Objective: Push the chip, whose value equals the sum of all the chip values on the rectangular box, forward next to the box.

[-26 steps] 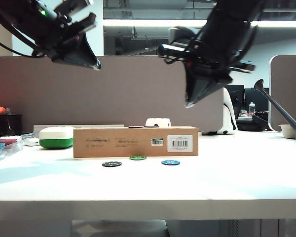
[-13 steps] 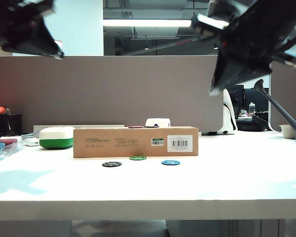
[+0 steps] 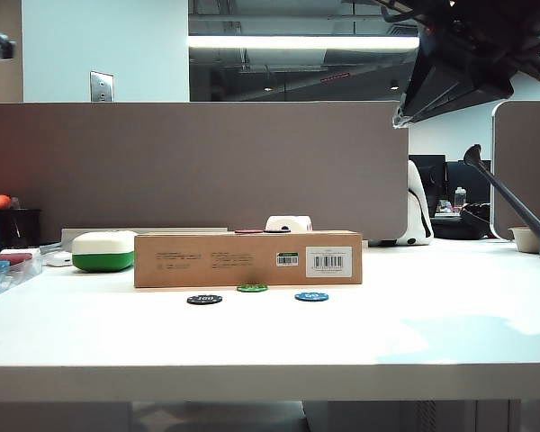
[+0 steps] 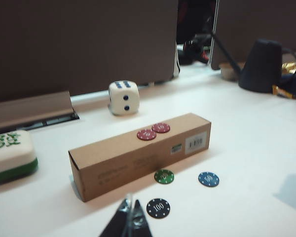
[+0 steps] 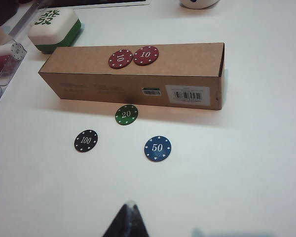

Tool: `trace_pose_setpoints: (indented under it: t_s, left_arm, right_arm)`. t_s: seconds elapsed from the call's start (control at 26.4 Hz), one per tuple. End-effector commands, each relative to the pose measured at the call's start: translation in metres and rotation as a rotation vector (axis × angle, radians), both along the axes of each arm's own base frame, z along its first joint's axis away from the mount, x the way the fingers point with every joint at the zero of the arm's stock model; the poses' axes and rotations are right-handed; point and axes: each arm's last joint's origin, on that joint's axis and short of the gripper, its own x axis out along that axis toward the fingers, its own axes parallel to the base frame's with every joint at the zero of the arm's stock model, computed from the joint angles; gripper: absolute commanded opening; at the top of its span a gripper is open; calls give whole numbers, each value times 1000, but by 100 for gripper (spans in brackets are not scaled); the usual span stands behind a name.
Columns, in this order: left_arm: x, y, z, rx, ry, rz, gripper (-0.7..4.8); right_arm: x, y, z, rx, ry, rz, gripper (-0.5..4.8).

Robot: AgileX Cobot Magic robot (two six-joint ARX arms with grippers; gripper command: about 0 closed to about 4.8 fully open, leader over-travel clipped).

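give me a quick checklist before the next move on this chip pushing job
1. Sum on the box: two red chips, each marked 10, make 20: ok.
2. Target: green chip reads 20: ok.
3. Green chip next to the box: sits nearer it than the black chip and blue chip, looks already pushed; touching: cannot tell.
4. Left gripper above the table, carrying nothing: ok.
5. Right gripper clear of all chips: ok.
6. Both grippers look shut, nothing held: ok.
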Motion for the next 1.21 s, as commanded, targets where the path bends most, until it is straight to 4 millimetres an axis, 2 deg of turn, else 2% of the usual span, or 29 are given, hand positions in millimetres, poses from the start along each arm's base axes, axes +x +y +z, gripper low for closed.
trace_pose_setpoints:
  t_s: [0.04,0.23,0.42,0.68,1.02,1.21]
  left_arm:
    - [-7,3,-6,-17,-48,8,-5]
    - [-9,14,-17,-22,-79,90,-5]
    - [-6,30,-24,-16,-81,258,-5]
    - [-10,41,-36,-33,-130,454,-5]
    - [-8,41,-51,-12,-33,469,-5]
    - [-8,42,-53,-10,-16,505,-5]
  right_arm:
    - [0,0,2,8,-8,-4,-6]
    - [0,0,2,8,-8,-4,-6]
    - [0,0,2,8,-8,-4,-6]
    - [0,0,2,8,-8,-4,-6]
    - [0,0,1,6,-4,-3,-6]
    - [0,0,1,6,-5,-3,-6]
